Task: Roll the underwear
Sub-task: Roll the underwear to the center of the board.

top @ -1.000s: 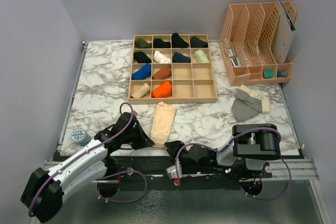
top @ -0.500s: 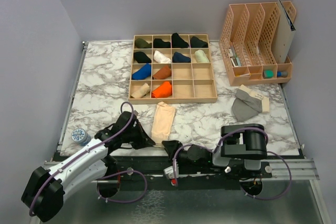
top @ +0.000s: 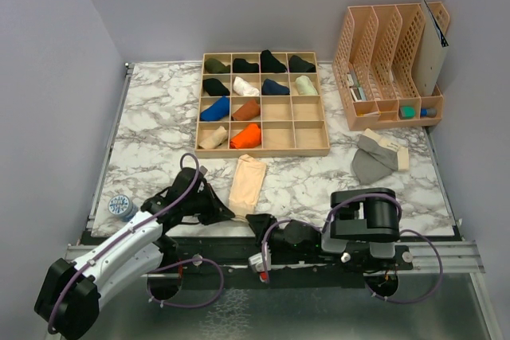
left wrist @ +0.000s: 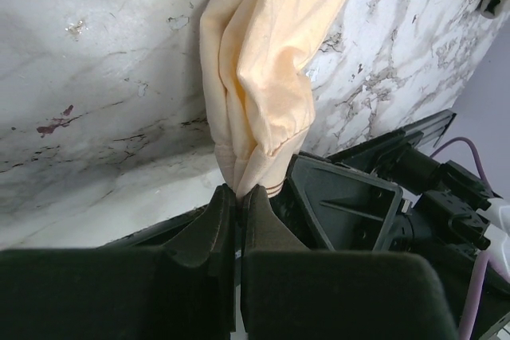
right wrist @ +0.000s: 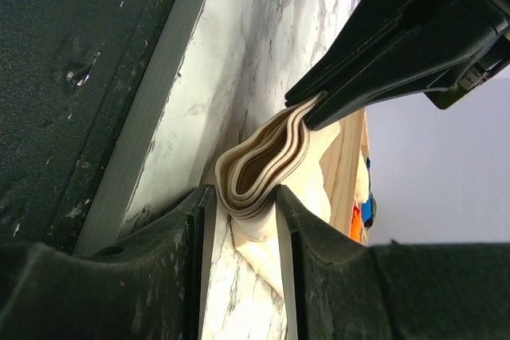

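The pale beige underwear (top: 247,181) lies lengthwise on the marble table, just in front of the wooden tray. My left gripper (top: 230,214) is shut on its near end; in the left wrist view the cloth (left wrist: 263,61) bunches into the closed fingertips of that gripper (left wrist: 237,193). My right gripper (top: 256,221) comes in from the right at the table's near edge. Its two fingers (right wrist: 199,212) press on either side of the folded waistband (right wrist: 263,166). The left gripper (right wrist: 307,113) pinches the same band just beyond. The grey underwear (top: 373,162) with a cream band lies apart at the right.
A wooden grid tray (top: 261,151) holds several rolled garments at the table's middle back. A peach file organizer (top: 390,61) stands at the back right. A small round tin (top: 121,206) sits at the near left. The metal table edge (right wrist: 151,165) runs beside the right gripper.
The right arm's upper links swung left, and its jaws narrowed onto the folded waistband. The left gripper kept its hold and barely shifted.
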{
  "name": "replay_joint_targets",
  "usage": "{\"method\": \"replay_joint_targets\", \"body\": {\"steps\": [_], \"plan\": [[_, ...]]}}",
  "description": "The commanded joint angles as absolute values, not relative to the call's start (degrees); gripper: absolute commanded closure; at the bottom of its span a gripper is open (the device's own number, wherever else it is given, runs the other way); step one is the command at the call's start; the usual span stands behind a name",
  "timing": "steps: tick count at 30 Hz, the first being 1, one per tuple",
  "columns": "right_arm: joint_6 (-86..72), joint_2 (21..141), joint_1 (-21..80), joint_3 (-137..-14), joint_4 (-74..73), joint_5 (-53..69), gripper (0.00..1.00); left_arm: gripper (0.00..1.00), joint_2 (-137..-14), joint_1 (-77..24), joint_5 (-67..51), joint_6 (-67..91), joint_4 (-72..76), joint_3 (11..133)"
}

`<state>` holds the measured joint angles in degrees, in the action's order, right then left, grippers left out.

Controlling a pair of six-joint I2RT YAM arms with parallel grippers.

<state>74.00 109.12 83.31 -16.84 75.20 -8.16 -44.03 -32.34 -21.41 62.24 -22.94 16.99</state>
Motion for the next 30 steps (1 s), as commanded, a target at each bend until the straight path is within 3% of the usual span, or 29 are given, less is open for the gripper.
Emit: {"method": "replay_joint_targets", "body": {"steps": [1, 9, 14, 20, 22, 23, 27, 30], "plan": [[73.7, 111.1, 83.8, -17.7, 79.8, -9.3, 0.61, 1.0, -43.4, -31.9, -22.6, 61.4, -23.6, 17.4], [75.0, 113.4, 83.8, -20.0, 81.1, -10.7, 0.66, 1.0, -41.8, -31.8, -22.7, 62.4, -23.6, 15.6], [75.4, 114.1, 83.8, -20.6, 82.1, -11.5, 0.74, 1.0, -41.4, -31.8, -22.4, 62.3, -24.0, 15.4], [74.2, 113.1, 83.8, -19.4, 84.8, -14.6, 0.98, 1.0, -41.6, -31.8, -20.7, 61.3, -26.0, 16.0], [70.7, 111.5, 83.8, -19.0, 86.0, -15.4, 0.99, 1.0, -41.4, -31.8, -19.8, 61.6, -26.2, 16.0], [68.1, 110.3, 83.8, -18.8, 85.4, -15.5, 0.99, 0.93, -41.2, -31.8, -18.9, 62.0, -26.7, 16.0], [59.0, 102.7, 83.8, -20.0, 70.1, -12.6, 1.0, 0.45, -39.5, -31.8, -16.2, 63.3, -27.4, 15.9], [52.9, 98.9, 83.8, -20.1, 62.7, -10.2, 0.99, 0.29, -38.2, -31.8, -14.9, 63.9, -28.0, 15.9]]}}
